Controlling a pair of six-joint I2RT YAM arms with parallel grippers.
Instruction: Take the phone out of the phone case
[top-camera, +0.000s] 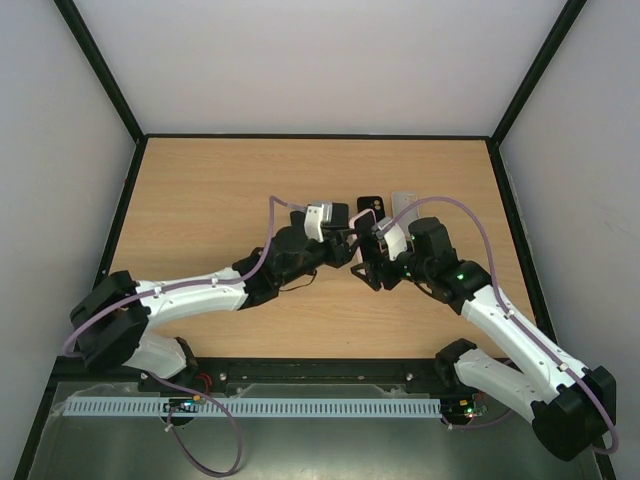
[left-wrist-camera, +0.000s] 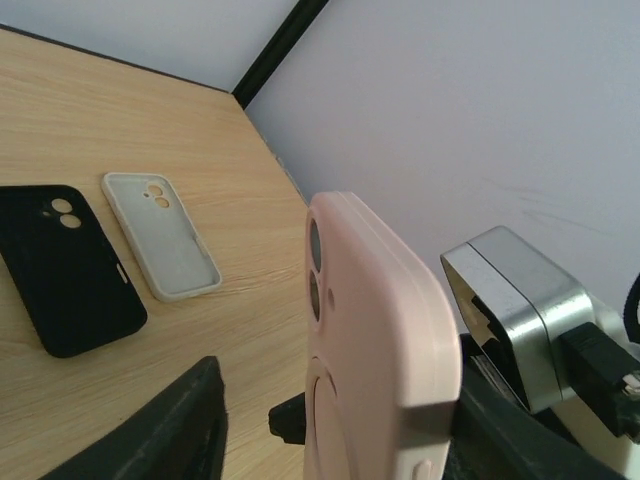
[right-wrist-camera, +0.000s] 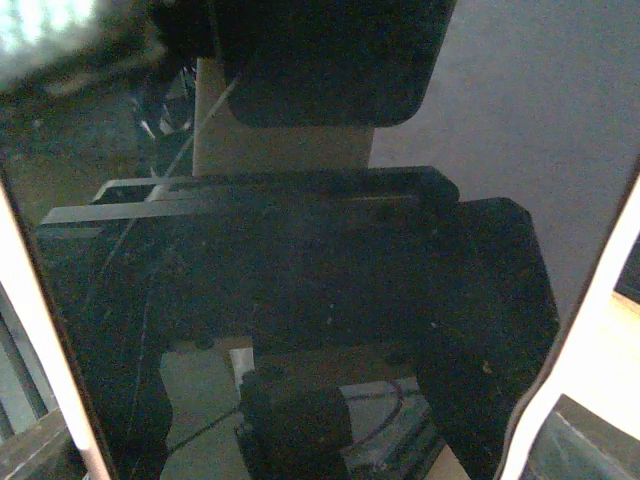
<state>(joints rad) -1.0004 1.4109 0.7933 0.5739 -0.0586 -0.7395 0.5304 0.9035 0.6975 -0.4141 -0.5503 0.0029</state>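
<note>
Right fingers (right-wrist-camera: 592, 448) clamp phone case (left-wrist-camera: 380, 340); left fingers (left-wrist-camera: 185, 425): closure indeterminate. Weak clamp may drop it onto tabletop (left-wrist-camera: 120, 110).

Overhead from behind, wrist views close, sharing the phone (right-wrist-camera: 300, 300)

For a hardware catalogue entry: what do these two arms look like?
Left arm and right arm: white link shells, black joints, and a thin purple cable looping along each. A small green light glows on the right arm.
</note>
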